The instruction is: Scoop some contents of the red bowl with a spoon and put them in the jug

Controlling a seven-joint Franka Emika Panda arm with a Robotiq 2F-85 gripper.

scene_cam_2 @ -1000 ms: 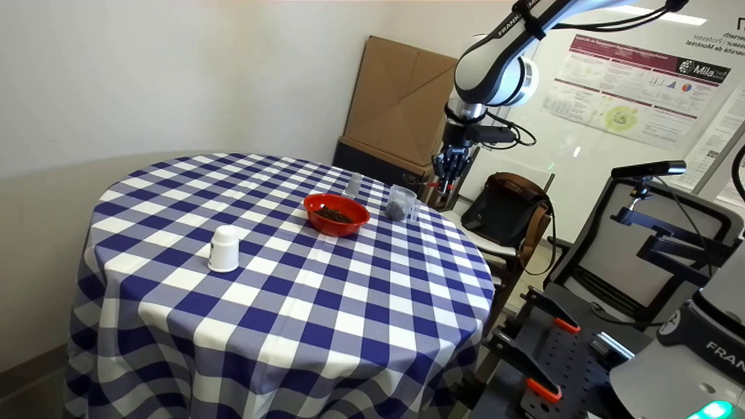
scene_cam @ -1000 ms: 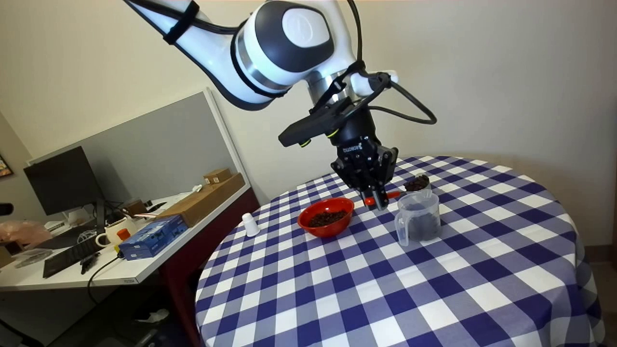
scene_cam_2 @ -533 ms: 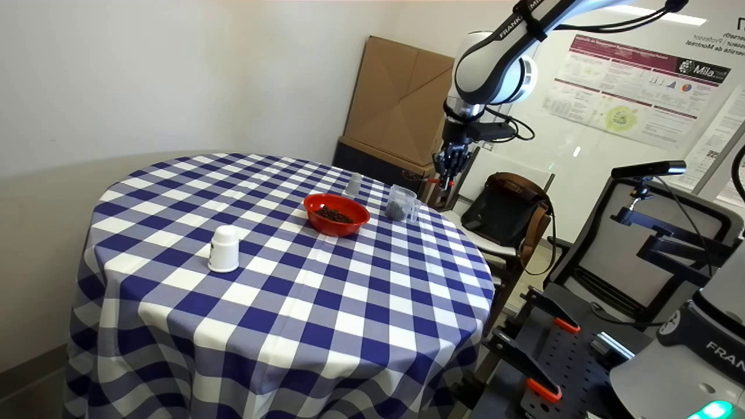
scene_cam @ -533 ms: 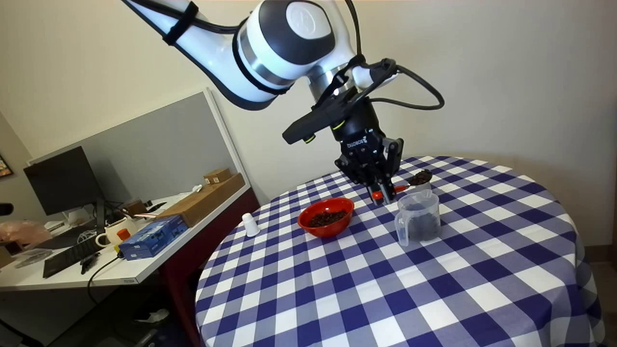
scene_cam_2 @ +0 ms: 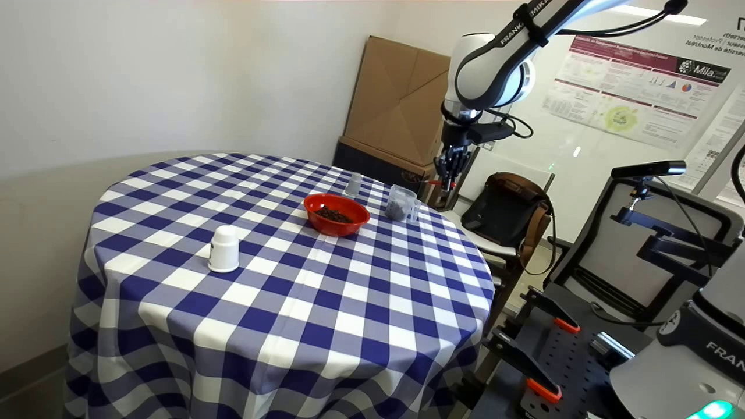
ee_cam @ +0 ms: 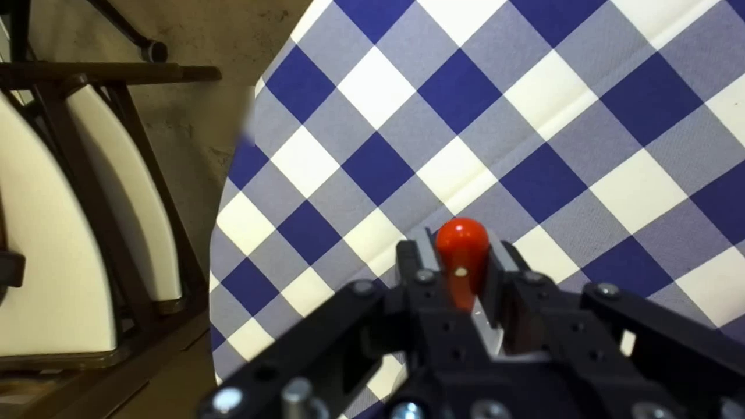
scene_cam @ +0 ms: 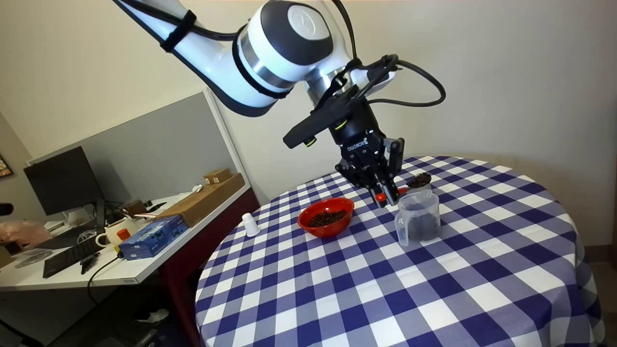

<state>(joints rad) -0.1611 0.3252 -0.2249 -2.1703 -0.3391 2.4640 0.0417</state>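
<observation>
Clasping spoon [scene_cam: 403, 191], gripper [ee_cam: 461, 257] holds dark scoopful [scene_cam: 420, 180] near jug [scene_cam: 417, 211], perhaps above it; red bowl [scene_cam: 331, 230] stands apart.

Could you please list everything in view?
tablecloth: 1, blue and white, all views
red bowl: 1, red, on tablecloth
jug: 1, clear, on tablecloth
cup: 1, clear, on tablecloth
container: 1, white, on tablecloth
spoon: 1, red handle, in claw
monitor: 1, black, on desk
box: 1, blue, on desk
cardboard boxes: at least 2, brown, on desk
clutter: uncounted, mixed, on desk
cardboard: count unclear, brown, beyond tablecloth
bag: 1, black, on chair
clamps: 2, black and orange, near robot base
office chair: 1, dark, behind clamps
camera: 1, black, before office chair
posters: at least 2, multicoloured, background
robot base: 1, white, beside clamps
arm: 1, mostly white, above tablecloth
claw: 1, black, gripping spoon
</observation>
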